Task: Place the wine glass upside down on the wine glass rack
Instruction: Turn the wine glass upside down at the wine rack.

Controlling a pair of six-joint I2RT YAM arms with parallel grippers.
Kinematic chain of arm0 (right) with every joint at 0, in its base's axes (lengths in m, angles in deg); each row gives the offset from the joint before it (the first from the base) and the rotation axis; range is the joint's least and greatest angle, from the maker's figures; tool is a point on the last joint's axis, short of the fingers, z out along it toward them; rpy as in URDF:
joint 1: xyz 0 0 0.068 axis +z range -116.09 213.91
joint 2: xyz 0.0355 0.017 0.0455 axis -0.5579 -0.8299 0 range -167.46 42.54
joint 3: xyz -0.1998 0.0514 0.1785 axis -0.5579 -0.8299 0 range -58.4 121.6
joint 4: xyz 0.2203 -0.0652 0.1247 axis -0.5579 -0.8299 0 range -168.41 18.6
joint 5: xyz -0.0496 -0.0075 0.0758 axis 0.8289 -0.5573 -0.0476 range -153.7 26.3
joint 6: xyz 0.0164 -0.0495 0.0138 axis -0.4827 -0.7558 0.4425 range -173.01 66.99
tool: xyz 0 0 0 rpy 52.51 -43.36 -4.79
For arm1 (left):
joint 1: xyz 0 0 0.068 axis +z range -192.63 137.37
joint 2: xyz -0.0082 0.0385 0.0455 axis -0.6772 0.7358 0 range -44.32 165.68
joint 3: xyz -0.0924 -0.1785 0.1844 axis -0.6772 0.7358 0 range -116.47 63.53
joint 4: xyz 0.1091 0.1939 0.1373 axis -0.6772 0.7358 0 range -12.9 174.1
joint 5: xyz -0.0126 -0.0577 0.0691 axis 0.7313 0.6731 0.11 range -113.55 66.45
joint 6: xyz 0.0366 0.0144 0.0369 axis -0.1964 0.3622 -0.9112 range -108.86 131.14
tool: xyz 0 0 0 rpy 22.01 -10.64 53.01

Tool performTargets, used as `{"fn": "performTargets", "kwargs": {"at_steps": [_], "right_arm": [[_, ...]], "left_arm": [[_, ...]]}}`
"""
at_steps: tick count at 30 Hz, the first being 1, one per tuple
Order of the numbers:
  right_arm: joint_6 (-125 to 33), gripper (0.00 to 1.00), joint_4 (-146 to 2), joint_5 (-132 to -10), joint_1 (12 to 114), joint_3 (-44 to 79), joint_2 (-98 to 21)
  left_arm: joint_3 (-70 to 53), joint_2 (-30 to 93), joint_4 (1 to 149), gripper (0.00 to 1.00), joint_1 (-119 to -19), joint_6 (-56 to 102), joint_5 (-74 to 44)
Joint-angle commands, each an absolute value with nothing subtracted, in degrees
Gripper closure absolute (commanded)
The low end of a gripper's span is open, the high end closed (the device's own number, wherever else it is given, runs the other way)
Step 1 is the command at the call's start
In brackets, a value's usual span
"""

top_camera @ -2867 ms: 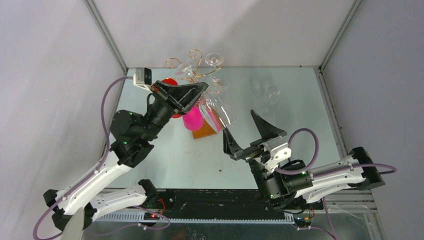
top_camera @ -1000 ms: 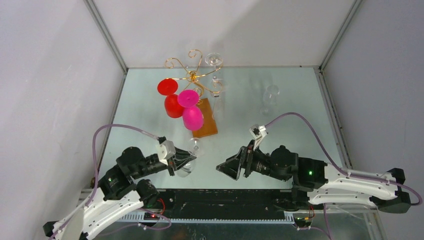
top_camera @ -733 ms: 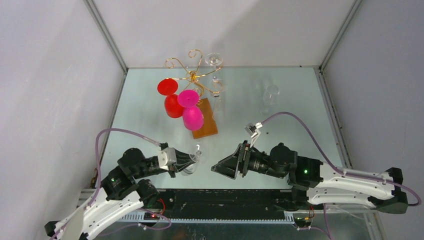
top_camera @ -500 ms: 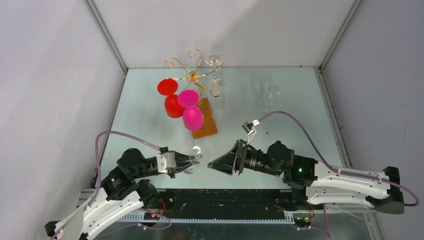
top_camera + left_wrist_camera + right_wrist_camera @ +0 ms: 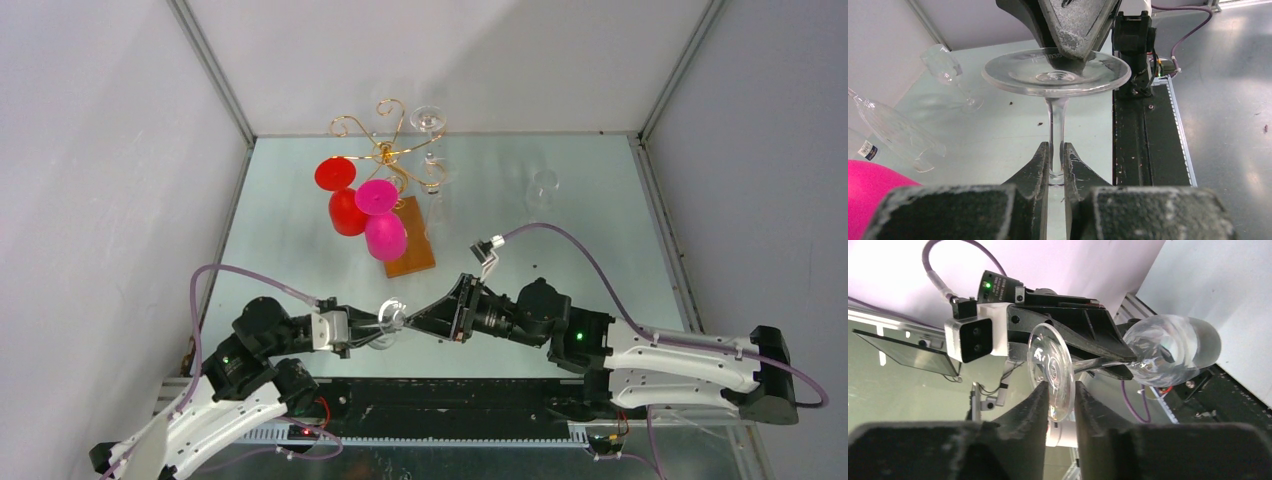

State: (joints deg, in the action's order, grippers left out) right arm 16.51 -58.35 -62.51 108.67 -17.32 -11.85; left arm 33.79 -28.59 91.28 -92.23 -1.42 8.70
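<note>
A clear wine glass (image 5: 390, 314) is held upside down well above the table's near edge, foot pointing up. My left gripper (image 5: 374, 326) is shut on its stem (image 5: 1055, 125), fingers pinching near the bowl. My right gripper (image 5: 406, 318) reaches in from the right, and its two fingers are closing on either face of the foot's rim (image 5: 1050, 367). The bowl (image 5: 1173, 347) hangs below the left gripper. The gold wire wine glass rack (image 5: 385, 150) stands at the back on its brown wooden base (image 5: 412, 250), far from both grippers.
A red glass (image 5: 345, 205) and a pink glass (image 5: 382, 225) hang upside down on the rack, with a clear one (image 5: 430, 120) at its right arm. Another clear glass (image 5: 543, 188) stands back right. The black rail (image 5: 440, 395) runs along the near edge.
My right gripper has travelled left to the glass's foot and narrowed from wide open around its rim. The left gripper has kept its hold on the stem, moving well down and toward the near edge.
</note>
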Motion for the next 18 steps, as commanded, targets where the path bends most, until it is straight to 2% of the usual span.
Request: {"fn": "performTargets", "kwargs": {"at_steps": [1, 5, 9, 11, 12, 13, 14, 16, 17, 18], "right_arm": [[17.6, 0.78, -54.5, -63.1, 108.6, -14.9, -11.5], [17.6, 0.98, -55.9, -63.1, 108.6, -14.9, -11.1], [17.1, 1.00, -56.9, -63.1, 109.0, -14.9, -11.2], [16.6, 1.00, -57.2, -63.0, 109.0, -14.9, -11.3], [16.5, 1.00, -57.8, -63.0, 109.2, -14.9, -11.2], [16.1, 1.00, -58.0, -62.9, 109.2, -14.9, -11.2], [16.0, 1.00, -58.7, -62.7, 109.2, -14.9, -11.0], [15.4, 1.00, -59.9, -62.1, 109.2, -14.9, -10.4], [14.9, 1.00, -60.8, -61.6, 109.2, -14.9, -10.1], [14.4, 1.00, -61.3, -61.3, 109.2, -14.9, -9.4]], "left_arm": [[32.6, -28.9, 87.5, 1.00, -92.3, -2.7, 10.4], [32.6, -29.4, 88.8, 1.00, -92.3, -2.6, 10.9], [32.8, -30.2, 89.1, 0.99, -92.3, -2.6, 10.6], [32.7, -30.3, 89.3, 0.90, -92.3, -2.9, 10.7], [32.7, -30.2, 89.5, 0.73, -92.3, -2.9, 10.9], [32.7, -30.2, 89.6, 0.64, -92.3, -3.0, 10.9], [32.7, -30.2, 89.4, 0.45, -92.3, -2.9, 11.0], [33.1, -30.3, 89.1, 0.26, -92.3, -2.8, 10.9], [33.3, -30.4, 88.9, 0.13, -92.3, -2.7, 10.8], [33.4, -30.5, 88.6, 0.07, -92.3, -2.6, 10.8]]}}
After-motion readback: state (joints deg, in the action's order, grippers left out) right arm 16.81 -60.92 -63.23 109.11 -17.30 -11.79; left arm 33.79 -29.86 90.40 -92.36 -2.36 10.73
